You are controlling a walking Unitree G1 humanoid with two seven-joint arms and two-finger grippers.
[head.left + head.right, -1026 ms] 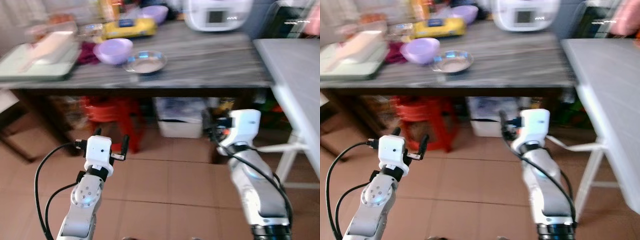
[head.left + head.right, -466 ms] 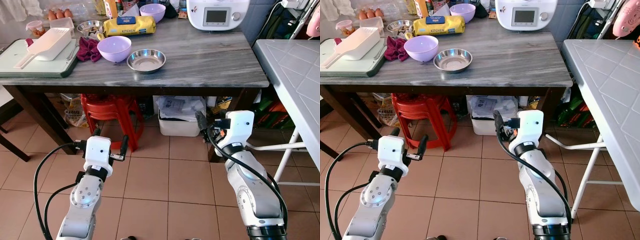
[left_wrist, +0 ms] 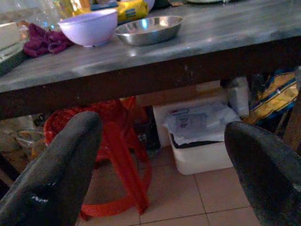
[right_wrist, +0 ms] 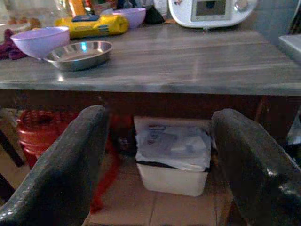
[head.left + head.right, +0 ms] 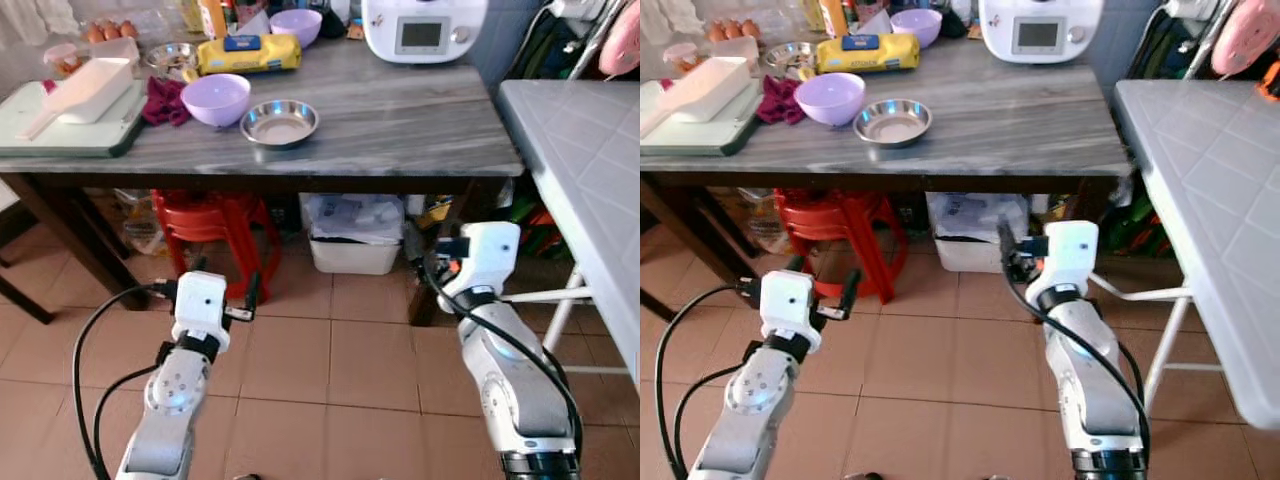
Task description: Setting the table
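Since half a second ago the whole scene has slid slightly in the head views; the camera moved, not the dishes. Both arms are held out level in front of the table as before, so nothing is picked up yet, and I judge the robot is only lining up.

The left claw and right claw both have their fingers apart, holding nothing. The steel bowl sits just beside the purple bowl on the table.

The head views add a cooker and a white side table. The wrist views look under the table at a red stool and white bin.
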